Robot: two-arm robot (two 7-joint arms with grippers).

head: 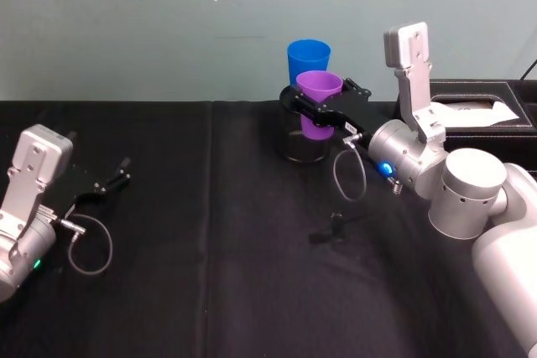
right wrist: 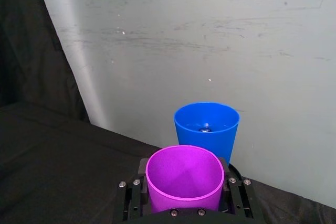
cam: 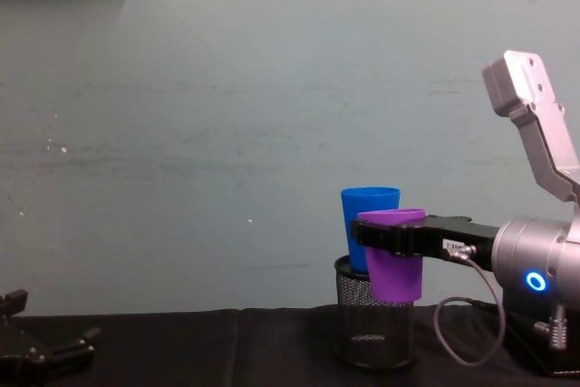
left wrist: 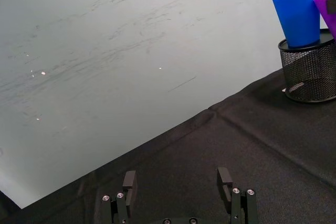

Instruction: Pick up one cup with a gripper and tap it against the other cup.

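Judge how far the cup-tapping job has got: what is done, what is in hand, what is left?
Done: the right gripper is shut on the purple cup and holds it off the table, level with the mesh holder. In hand: the purple cup hangs right beside the blue cup, which stands on the holder; I cannot tell whether they touch. Left: confirming the tap. The left gripper rests open, far off.

Place: a robot test bench, likely a lab.
Table (head: 210, 232): covered edge to edge in black cloth, creased.
Wall (head: 168, 23): bare, pale green-grey, scuffed, just behind the table.
Far right: black box (head: 482, 111) with a white patch.
Centre far: black mesh holder (cam: 373, 328).
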